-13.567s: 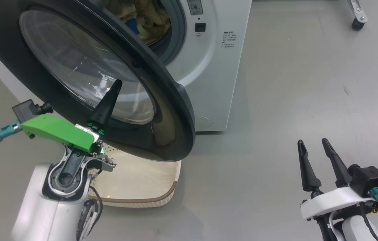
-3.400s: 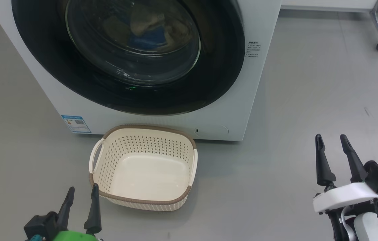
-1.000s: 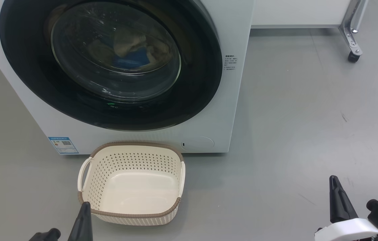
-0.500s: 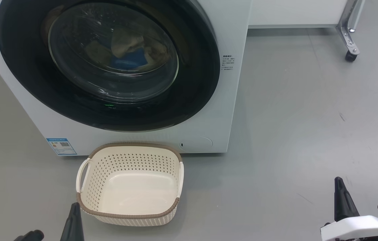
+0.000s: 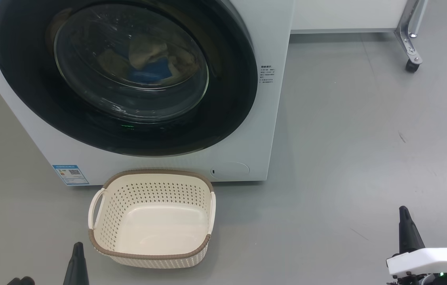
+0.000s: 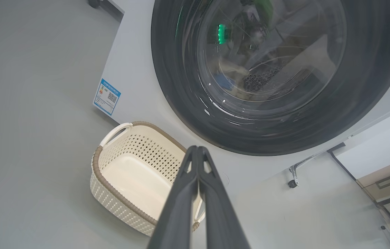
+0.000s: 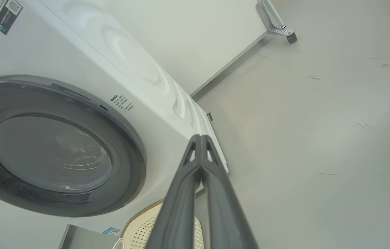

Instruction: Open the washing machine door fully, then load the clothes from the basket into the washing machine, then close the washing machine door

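Observation:
The white washing machine (image 5: 247,158) fills the upper left of the head view. The washing machine door (image 5: 227,99), black-rimmed, lies shut against it. Behind its glass lie the clothes (image 5: 148,59), cream-yellow with a blue patch. The basket (image 5: 148,256) stands on the floor just below the door, and nothing is in it. My left gripper (image 5: 77,246) pokes up at the bottom edge, left of the basket. In the left wrist view my left gripper (image 6: 197,148) is shut on nothing, above the basket (image 6: 112,183). My right gripper (image 5: 403,209) sits far right; in its wrist view my right gripper (image 7: 200,138) is shut too, holding nothing.
A blue sticker (image 5: 69,174) marks the washer's lower left corner. A metal leg on a caster (image 5: 410,63) stands at the back right, beside a white panel (image 5: 346,16). Open grey floor (image 5: 366,158) stretches to the right of the washer.
The door stood open in the oldest frame, with my left gripper against it. It is shut now. Over the last second both grippers moved a little apart, and the camera drifted slightly.

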`<state>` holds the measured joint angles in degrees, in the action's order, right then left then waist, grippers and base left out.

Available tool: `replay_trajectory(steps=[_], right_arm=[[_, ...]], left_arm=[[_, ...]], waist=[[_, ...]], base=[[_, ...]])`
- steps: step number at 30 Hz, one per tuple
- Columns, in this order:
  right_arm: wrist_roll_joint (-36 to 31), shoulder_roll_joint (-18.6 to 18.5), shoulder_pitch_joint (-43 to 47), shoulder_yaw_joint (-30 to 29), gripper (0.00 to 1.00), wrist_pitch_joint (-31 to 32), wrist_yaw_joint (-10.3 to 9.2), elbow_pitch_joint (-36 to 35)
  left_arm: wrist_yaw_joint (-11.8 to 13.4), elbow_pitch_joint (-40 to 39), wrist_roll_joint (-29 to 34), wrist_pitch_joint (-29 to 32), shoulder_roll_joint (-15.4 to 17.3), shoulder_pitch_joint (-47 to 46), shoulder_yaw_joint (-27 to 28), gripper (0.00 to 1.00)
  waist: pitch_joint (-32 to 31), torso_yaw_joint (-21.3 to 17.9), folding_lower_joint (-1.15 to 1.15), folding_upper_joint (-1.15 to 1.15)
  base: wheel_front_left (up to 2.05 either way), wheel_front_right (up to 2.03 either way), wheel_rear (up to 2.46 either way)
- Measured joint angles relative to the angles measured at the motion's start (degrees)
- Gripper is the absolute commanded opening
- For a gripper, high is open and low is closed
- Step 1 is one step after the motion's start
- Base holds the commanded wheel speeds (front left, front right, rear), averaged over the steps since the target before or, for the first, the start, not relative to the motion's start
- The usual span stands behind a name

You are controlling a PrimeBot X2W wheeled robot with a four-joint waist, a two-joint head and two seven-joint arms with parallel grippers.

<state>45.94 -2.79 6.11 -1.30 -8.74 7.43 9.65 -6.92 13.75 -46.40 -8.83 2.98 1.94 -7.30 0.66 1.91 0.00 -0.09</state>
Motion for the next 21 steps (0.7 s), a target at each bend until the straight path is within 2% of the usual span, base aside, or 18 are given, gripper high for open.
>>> replay_trajectory(steps=[21], right_arm=[[16.7,-0.8,-3.0,-0.6,0.00,4.0,-0.42,1.7]], left_arm=[[0.0,0.0,-16.7,3.8,0.9,-1.2,2.1,0.00]], waist=[[-0.2,-0.6,0.00,0.00]], base=[[0.00,0.00,0.00]])
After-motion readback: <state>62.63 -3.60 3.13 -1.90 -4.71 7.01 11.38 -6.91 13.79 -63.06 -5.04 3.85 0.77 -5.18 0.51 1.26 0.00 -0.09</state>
